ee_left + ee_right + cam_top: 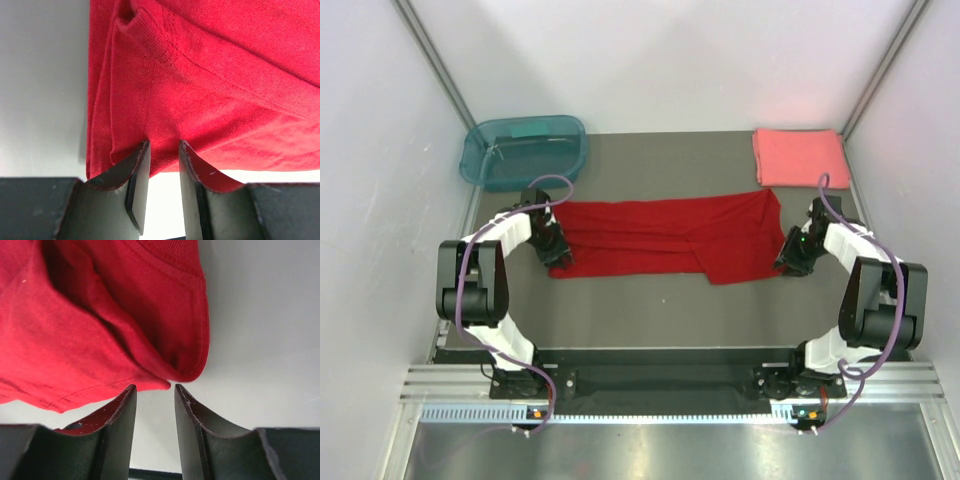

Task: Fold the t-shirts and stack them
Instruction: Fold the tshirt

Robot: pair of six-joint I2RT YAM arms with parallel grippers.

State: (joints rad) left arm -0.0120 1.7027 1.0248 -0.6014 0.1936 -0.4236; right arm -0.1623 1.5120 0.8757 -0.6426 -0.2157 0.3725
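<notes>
L claw [164,146]: jaws apart w/ a narrow gap, and we see bare table [650,300] through it. The red shirt's [670,235] near edge lies right at the tips and a bit of red reflects off one finger, but nothing is pinched between them. R claw [155,387]: jaws also apart, gap approx. the same, w/ a rounded fold of the red shirt just ahead of the tips and no cloth between them. From the top view we see each claw down low at one end of the red shirt, L at its left end, R at its right. The shirt lies flat as a long folded band across the middle of the table, w/ the right end hanging a bit nearer to us. The pink shirt [798,155] sits as a neat folded rectangle in the far-R corner, v. close to the red one's far corner; we can't tell if they touch. A teal tub [480,165] stands in the far-L corner, apart from both shirts.
</notes>
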